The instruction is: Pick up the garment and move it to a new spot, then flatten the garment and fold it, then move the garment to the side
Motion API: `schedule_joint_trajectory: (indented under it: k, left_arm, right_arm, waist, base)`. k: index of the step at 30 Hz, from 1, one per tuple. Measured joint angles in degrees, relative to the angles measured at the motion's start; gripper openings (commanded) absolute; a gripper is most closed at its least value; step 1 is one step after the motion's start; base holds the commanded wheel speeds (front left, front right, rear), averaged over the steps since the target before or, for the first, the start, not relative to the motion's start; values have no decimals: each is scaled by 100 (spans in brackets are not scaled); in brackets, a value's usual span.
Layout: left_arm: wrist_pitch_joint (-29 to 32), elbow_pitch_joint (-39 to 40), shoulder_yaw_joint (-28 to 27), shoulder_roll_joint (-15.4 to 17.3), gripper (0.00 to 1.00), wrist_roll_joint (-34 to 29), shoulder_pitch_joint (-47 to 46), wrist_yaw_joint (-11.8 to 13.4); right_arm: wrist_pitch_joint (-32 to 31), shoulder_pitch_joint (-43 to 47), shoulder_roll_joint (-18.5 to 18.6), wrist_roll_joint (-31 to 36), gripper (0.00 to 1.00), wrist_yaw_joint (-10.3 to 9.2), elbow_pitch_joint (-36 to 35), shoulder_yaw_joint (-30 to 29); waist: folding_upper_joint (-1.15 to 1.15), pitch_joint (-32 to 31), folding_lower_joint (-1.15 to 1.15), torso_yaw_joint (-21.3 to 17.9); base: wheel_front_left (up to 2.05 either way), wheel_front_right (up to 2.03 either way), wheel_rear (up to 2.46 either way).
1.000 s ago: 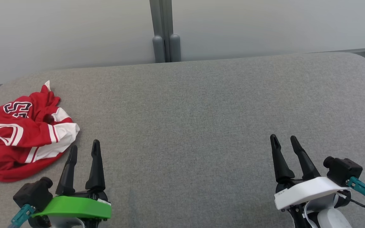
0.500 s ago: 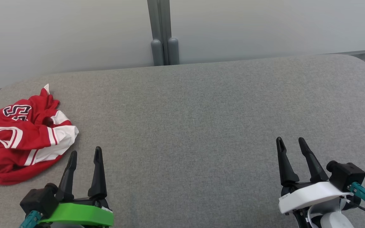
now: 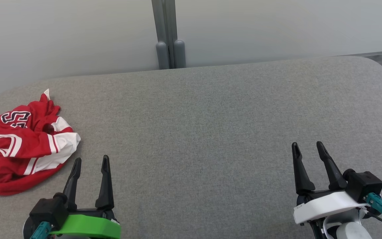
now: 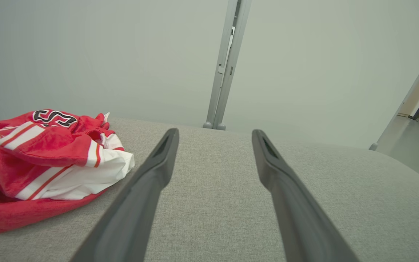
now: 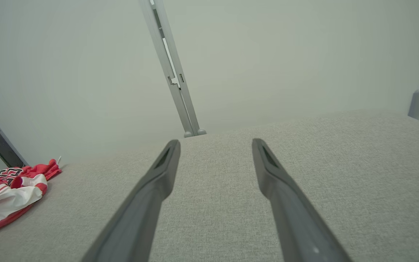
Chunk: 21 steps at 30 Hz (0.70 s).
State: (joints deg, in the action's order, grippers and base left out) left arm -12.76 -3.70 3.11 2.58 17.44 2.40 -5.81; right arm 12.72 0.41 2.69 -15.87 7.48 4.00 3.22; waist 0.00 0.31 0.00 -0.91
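In the head view, the garment (image 3: 22, 142), a red jersey with white stripes and dark lettering, lies crumpled at the far left of the grey fabric-topped desk (image 3: 211, 116), close to its left edge. The left claw (image 3: 91, 158) is just beside the heap's near right corner, jaws spread wide and holding nothing. The right claw (image 3: 307, 144) is well apart on the other side, equally wide and empty, over bare desk. In the left wrist view, the two fingers (image 4: 151, 182) point along the desk past the garment. It lies to their left with its white fold nearest the tips, not between them. In the right wrist view, the garment is a small red-and-white heap far off at the lower left, and that claw's jaws stand apart over grey cloth. By my judgement the first step, picking the garment up, has not begun. The next move calls for the left claw to swing leftward and down until a bunched fold sits between its jaws, then close. The broad bare middle of the desk looks a fair new spot.
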Motion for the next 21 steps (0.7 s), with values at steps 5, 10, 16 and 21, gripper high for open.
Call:
schedule_joint_trajectory:
  k: [5, 10, 16, 21]
  left_arm:
    - [-53, 87, 29, 2, 100, -248, 1, 35]
    - [-97, 166, 47, 5, 100, -423, 1, 79]
    - [-155, 214, 51, 7, 100, -646, 9, 96]
    - [-203, 230, 66, 8, 100, -786, 23, 94]
  right_arm:
    - [57, 10, 1, 209, 100, 0, 1, 3]
    - [109, 11, 2, 396, 100, 0, 2, 3]
    - [167, 16, 5, 606, 100, 0, -10, 44]
    - [212, 16, 7, 800, 100, 1, -36, 86]
  waist:
    - [0, 14, 0, -7]
    - [0, 24, 0, -13]
    - [0, 36, 0, -32]
    - [0, 40, 0, -47]
  base:
    - [0, 0, 0]
    - [0, 0, 0]
    - [0, 0, 0]
    - [0, 0, 0]
